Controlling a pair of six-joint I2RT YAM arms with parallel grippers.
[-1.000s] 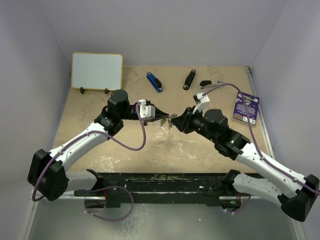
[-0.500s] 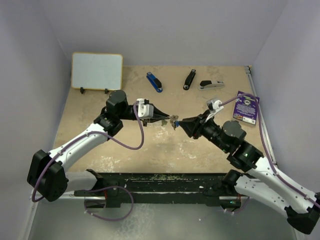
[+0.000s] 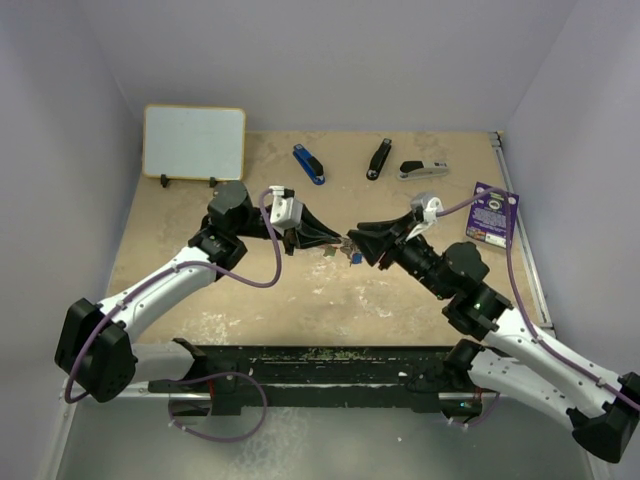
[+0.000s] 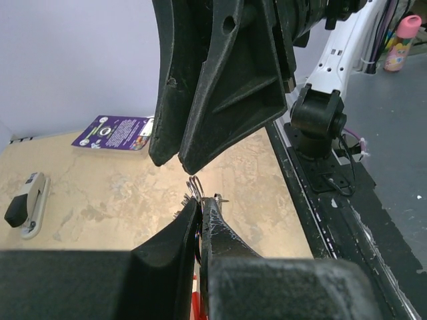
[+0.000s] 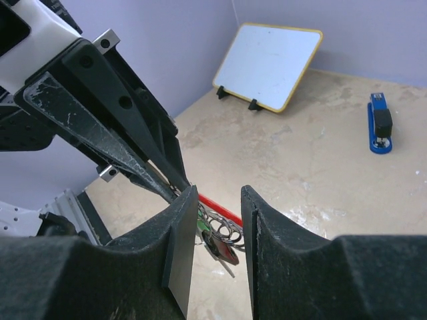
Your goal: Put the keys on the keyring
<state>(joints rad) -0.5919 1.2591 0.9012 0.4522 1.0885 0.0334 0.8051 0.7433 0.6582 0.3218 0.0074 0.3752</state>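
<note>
My left gripper (image 3: 338, 240) is shut on the keyring (image 4: 193, 185), whose thin silver loop pokes out past its fingertips (image 4: 212, 212). Under the ring hangs a bunch with a red fob (image 5: 217, 209), wire loops (image 5: 225, 229), a green-headed key (image 5: 202, 226) and a dark key (image 5: 222, 251). From above, the keys (image 3: 353, 257) dangle between the two gripper tips over the middle of the table. My right gripper (image 5: 219, 200) faces the left one tip to tip. It is open, and the bunch shows in the gap between its fingers. I cannot tell whether it touches the bunch.
A whiteboard (image 3: 194, 141) stands at the back left. Blue (image 3: 309, 164), black (image 3: 379, 158) and grey (image 3: 423, 170) staplers lie along the back. A purple card (image 3: 492, 213) lies at the right, by the table's edge rail.
The right gripper's jaws have spread apart, and its wrist has turned a little. The left gripper has kept its grip on the keyring.
</note>
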